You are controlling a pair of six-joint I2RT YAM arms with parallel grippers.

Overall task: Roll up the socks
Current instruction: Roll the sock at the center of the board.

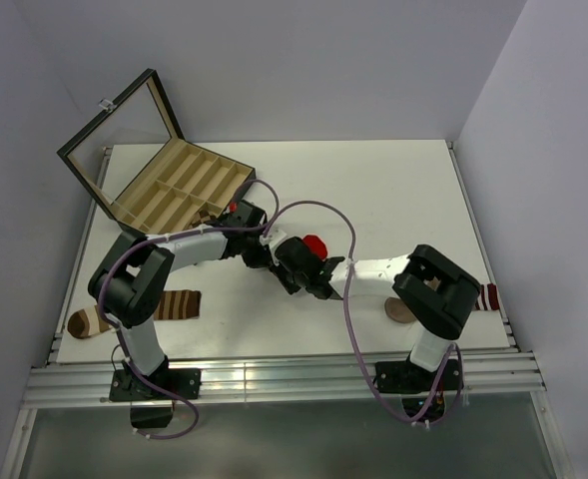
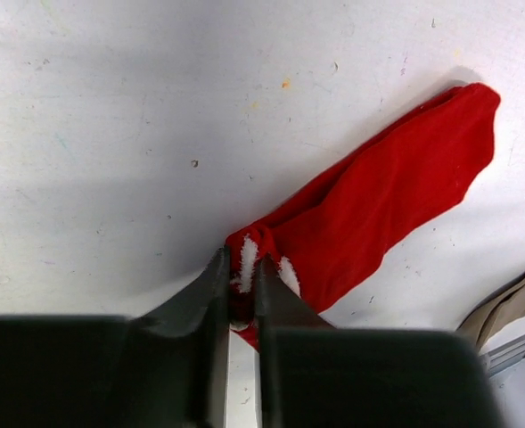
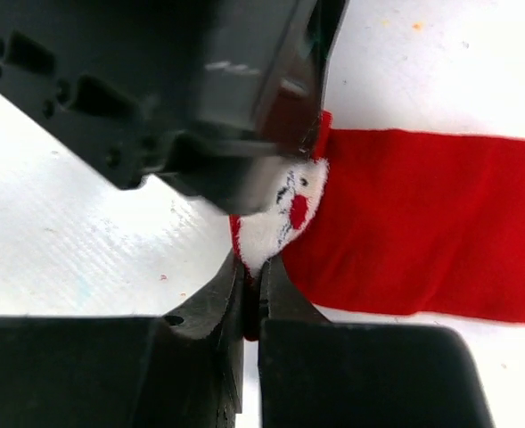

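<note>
White table (image 1: 393, 190) carries a red sock (image 2: 396, 187); both the left gripper (image 2: 241, 265) and right gripper (image 3: 251, 275) pinch its cuff (image 3: 266, 234). Roll tightly, keeping the cuff edge level.

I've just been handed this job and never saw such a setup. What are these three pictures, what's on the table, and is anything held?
These are two robot arms bolted at the near edge of a white table. The wide picture looks down from above and behind them: left arm on the left, right arm on the right. The other two come from a camera on each wrist, looking along that arm's jaws. On the table lie a red sock with a white cuff, an open box with compartments, a striped sock near the left arm's base, and a tan sock partly hidden by the right arm. The left jaws and the right jaws are both shut on the red sock's cuff end.
</note>
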